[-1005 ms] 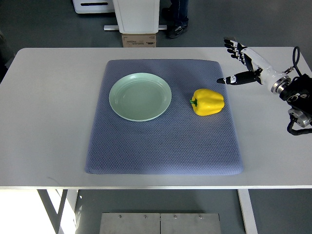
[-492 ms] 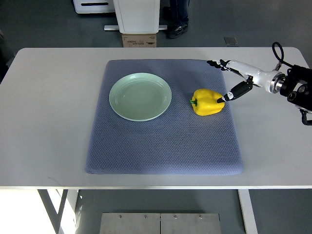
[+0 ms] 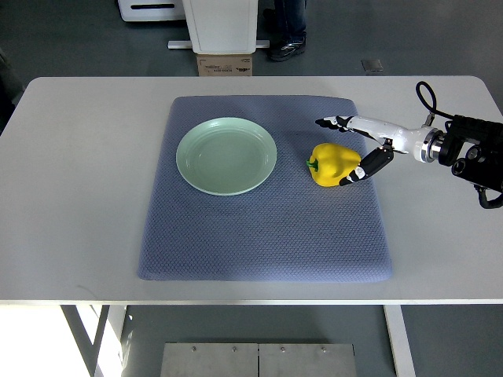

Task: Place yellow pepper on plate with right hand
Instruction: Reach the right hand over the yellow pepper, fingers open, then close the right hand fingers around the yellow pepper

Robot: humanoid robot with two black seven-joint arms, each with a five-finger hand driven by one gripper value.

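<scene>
The yellow pepper is seen lying on the mat just right of the plate; the right hand is spread around it, unclenched — glossy, light, probably best gripped across its body.

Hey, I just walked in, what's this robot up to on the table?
The robot's right hand has reached in from the right side and is spread around the yellow bell pepper, fingers above it and thumb at its near side, not yet closed on it. The pepper lies on the blue-grey woven mat, to the right of the empty pale green round plate. Nothing has been lifted. The left arm is out of view.
</scene>
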